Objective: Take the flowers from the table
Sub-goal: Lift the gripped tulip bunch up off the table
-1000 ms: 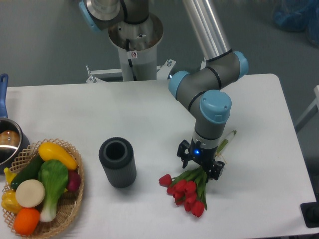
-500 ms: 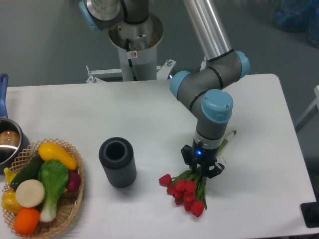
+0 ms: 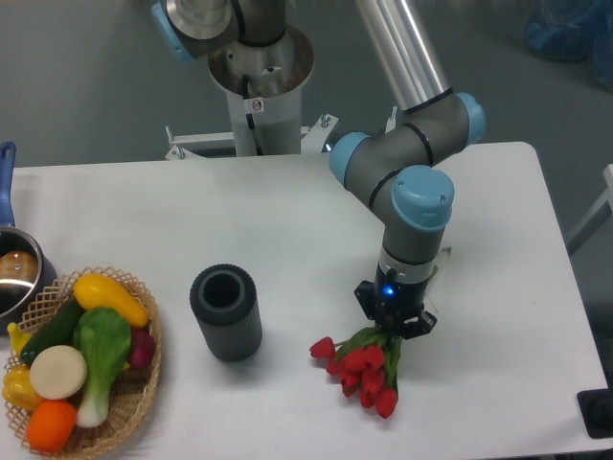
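The flowers [image 3: 362, 368] lay on the table [image 3: 498, 287], red buds fanned out. The gripper [image 3: 394, 326] was clamped tight on their stems

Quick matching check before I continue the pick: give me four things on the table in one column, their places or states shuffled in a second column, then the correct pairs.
Things:
1. flowers
2. gripper
3. dark cylinder
4. wicker basket

Places or states:
A. at the table's left edge, holding vegetables
B. standing upright, open top, mid-table
C. red buds pointing toward the front edge
D. closed on the green stems

Pairs: 1-C, 2-D, 3-B, 4-A
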`<control>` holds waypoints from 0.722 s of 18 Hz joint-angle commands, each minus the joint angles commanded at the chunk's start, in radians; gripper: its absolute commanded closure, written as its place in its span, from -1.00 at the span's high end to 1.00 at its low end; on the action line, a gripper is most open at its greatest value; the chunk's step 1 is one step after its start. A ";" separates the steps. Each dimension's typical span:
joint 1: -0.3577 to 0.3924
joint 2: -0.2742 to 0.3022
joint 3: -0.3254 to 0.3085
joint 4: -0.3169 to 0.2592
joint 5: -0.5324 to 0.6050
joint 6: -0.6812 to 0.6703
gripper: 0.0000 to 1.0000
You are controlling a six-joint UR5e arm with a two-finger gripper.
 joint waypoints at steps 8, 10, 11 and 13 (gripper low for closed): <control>0.026 0.095 0.032 0.000 -0.168 -0.002 -0.74; 0.051 0.121 0.035 0.000 -0.282 -0.009 -0.74; 0.064 0.132 0.035 0.000 -0.340 -0.020 -0.74; 0.092 0.163 0.040 0.000 -0.467 -0.044 -0.73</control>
